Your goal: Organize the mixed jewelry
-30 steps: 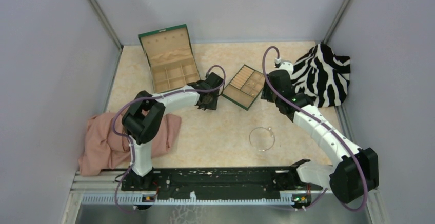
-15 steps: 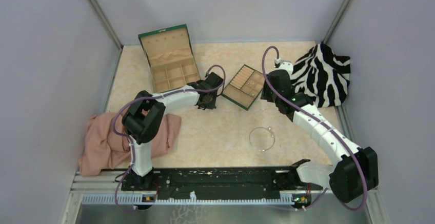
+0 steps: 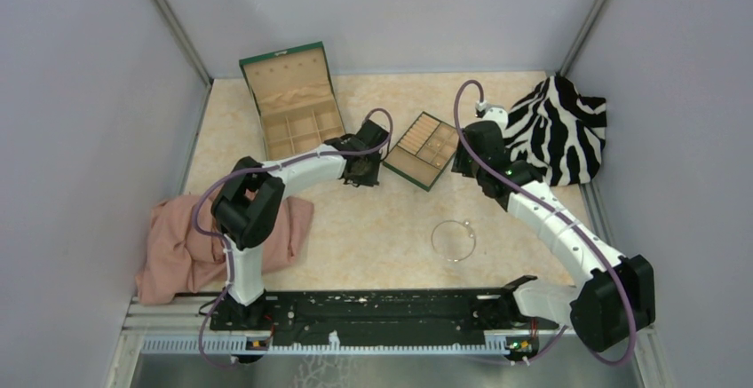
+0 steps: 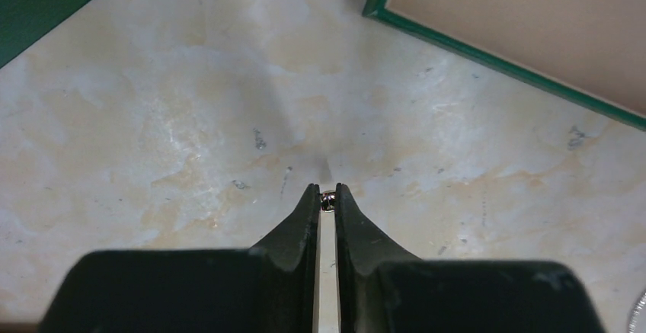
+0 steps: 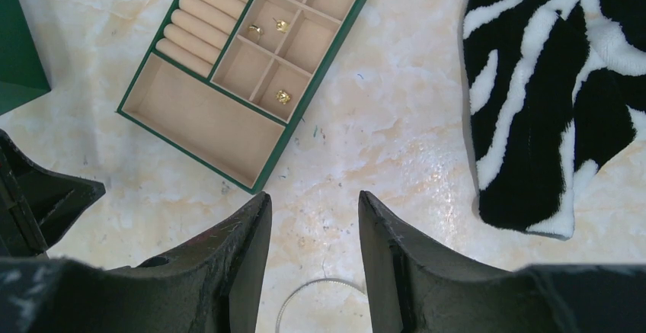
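Pale lilac walls close in a cream, marble-patterned worktop [image 3: 382, 219], and two white robot arms reach out over it from the near edge. One large loose thing is a black-and-white zebra-striped cloth [image 3: 559, 126], bunched in the far right corner. A crumpled pink cloth [image 3: 178, 246] lies at the near left, partly under the left arm. At the far left a green box lined tan [image 3: 286, 73] stands open with its lid laid back. Just right of it, set diagonally, sits a tan compartment tray with a green rim [image 5: 194, 120].

A thin silvery wire hoop [image 3: 434, 239] lies flat on the worktop, nearer the arms and well apart from the tray, just left of the right arm.

The left pincer [image 4: 327, 194] is low over the bare worktop between the box and the tray. Its fingers are nipped almost together on a tiny gold-coloured bead [image 4: 328, 199], caught at the very tips. I cannot tell whether the bead touches the surface.

The right pincer [image 5: 314, 196] hovers beside the tray's right side, its fingers parted with nothing between them.

Three small gold pieces [image 5: 283, 97] lie in the tray. Two are close together next to the padded rolls, and the third is in a small compartment adjoining the large bare one.
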You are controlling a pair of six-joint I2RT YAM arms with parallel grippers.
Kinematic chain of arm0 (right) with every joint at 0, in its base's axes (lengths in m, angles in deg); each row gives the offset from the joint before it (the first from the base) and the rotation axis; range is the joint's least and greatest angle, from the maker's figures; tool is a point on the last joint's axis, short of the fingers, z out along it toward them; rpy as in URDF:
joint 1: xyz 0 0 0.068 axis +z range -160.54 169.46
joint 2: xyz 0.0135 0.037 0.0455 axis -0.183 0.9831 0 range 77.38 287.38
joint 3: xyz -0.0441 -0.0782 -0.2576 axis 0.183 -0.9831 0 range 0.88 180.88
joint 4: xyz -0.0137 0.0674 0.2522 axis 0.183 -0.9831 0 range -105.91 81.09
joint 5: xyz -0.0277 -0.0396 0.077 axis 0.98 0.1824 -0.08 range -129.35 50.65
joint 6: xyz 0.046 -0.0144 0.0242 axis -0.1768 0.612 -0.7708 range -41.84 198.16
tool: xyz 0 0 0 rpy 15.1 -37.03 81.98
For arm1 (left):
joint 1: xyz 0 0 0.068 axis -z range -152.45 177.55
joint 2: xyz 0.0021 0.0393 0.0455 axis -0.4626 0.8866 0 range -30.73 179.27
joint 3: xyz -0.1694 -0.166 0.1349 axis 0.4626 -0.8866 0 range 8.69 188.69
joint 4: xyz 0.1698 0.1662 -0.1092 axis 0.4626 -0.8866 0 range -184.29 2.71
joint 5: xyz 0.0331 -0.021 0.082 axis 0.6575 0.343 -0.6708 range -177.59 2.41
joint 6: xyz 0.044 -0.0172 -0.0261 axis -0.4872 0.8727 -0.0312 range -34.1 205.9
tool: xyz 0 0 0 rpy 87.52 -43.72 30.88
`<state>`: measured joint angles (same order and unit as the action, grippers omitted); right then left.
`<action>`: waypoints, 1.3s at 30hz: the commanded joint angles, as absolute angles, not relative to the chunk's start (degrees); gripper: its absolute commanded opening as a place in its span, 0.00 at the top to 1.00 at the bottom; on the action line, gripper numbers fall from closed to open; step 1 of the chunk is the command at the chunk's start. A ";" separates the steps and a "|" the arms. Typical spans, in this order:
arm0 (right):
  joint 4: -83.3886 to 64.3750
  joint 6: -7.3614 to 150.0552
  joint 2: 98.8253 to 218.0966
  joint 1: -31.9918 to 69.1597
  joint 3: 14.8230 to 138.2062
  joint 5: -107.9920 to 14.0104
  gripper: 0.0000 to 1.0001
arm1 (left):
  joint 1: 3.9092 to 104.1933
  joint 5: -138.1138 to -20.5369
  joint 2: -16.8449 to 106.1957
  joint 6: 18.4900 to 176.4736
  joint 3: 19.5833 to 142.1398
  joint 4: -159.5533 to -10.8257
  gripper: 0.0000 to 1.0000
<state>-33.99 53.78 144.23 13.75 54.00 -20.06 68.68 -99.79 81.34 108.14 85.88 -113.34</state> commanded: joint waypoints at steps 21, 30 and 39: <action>-40.59 52.50 135.98 13.48 54.30 -12.52 0.55 | 72.59 -83.41 97.67 105.67 119.70 -113.99 0.90; -44.21 53.43 134.22 13.45 54.70 -8.83 0.55 | 73.83 -79.21 102.80 106.86 123.58 -110.28 0.90; -46.12 54.39 134.17 13.45 55.76 -8.76 0.55 | 73.94 -80.47 107.51 106.93 128.84 -108.30 0.88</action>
